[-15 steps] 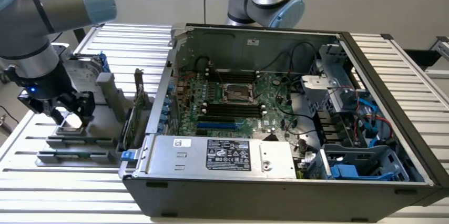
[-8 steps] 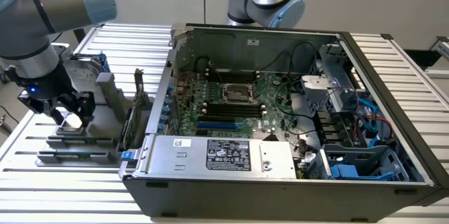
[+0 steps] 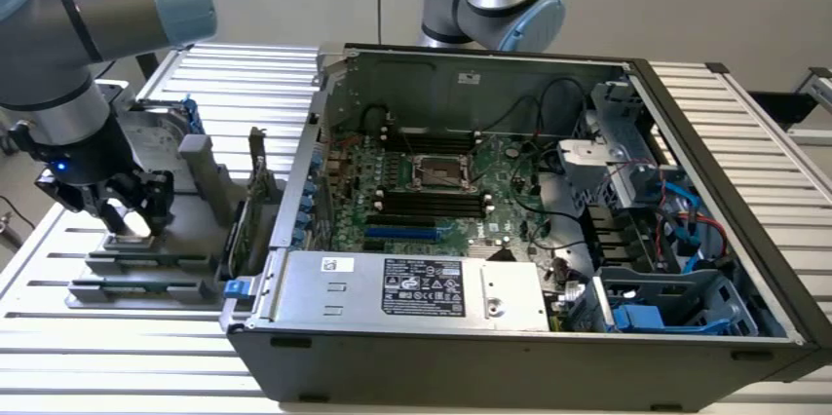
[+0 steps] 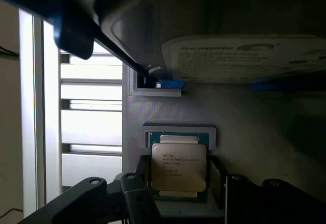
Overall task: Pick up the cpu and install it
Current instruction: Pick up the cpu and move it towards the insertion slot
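Gripper (image 4: 179, 175) — black fingers (image 4: 136, 193) parted, one on each side of the cpu (image 4: 178, 165), directly over it. They have closed on its long edges and seem to hold it.
Cpu — silver-topped chip lying flat in its recess on the grey parts holder (image 4: 244, 117), outside the open computer case (image 3: 520, 357), off its wall on the exterior view's left. Its long axis runs parallel to the fingers.
CPU socket (image 3: 435, 173) — inside the case, mid-motherboard, unfilled.

A slatted metal table (image 3: 131, 357) bears an open computer case (image 3: 520, 368) and a grey parts holder (image 3: 143, 290).
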